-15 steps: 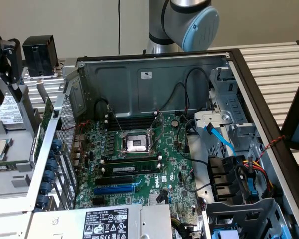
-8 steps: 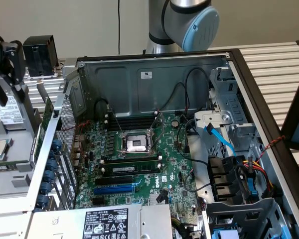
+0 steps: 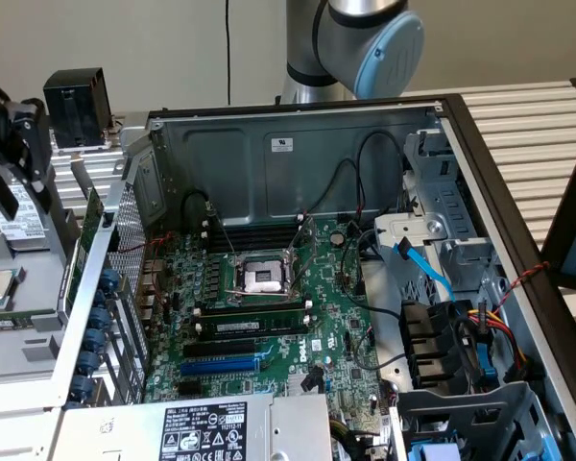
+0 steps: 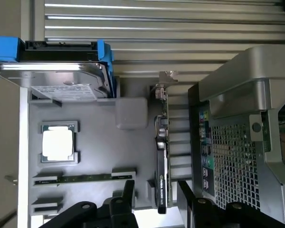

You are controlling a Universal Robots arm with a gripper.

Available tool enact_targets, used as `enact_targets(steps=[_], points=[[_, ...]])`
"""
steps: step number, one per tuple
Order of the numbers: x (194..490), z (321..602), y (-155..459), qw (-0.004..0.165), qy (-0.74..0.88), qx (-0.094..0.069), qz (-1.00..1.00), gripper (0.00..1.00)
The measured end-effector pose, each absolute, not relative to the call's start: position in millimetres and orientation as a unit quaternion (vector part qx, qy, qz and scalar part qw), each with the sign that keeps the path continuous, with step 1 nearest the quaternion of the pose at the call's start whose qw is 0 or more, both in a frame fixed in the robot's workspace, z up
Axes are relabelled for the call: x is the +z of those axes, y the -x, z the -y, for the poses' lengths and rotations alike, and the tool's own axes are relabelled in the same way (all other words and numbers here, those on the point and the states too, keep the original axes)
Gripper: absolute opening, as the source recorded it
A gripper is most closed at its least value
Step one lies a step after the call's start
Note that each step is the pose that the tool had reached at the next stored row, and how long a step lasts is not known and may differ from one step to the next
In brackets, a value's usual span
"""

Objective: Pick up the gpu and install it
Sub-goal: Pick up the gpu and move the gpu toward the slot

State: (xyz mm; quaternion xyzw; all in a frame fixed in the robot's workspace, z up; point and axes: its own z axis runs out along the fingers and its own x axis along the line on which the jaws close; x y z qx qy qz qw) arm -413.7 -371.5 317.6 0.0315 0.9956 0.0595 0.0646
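Observation:
The gpu (image 4: 161,166) stands on its edge in a slot of the grey parts tray (image 4: 99,156). Its black shroud carries a green logo, and its silver bracket (image 4: 162,85) is at the far end. My gripper (image 4: 156,199) is open, with one black finger (image 4: 128,194) on each side of the card's near end and a gap on both sides. It holds nothing. In the exterior view the gpu (image 3: 88,229) shows as a thin green edge just outside the case's rear wall. The green motherboard (image 3: 269,317) lies inside the open case, with blue and black slots at its front.
On the tray are a hard drive in a blue caddy (image 4: 57,71), a loose CPU (image 4: 59,142) and a RAM stick (image 4: 85,178). The case's perforated rear wall (image 4: 228,161) stands close beside the gpu. Cables and drive bays (image 3: 451,317) fill the case's side at the exterior view's right.

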Motion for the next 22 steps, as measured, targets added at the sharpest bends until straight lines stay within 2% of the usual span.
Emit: enact_targets(steps=[22], points=[[281,380,397,0.068,-0.043,0.069,-0.994,0.48]])
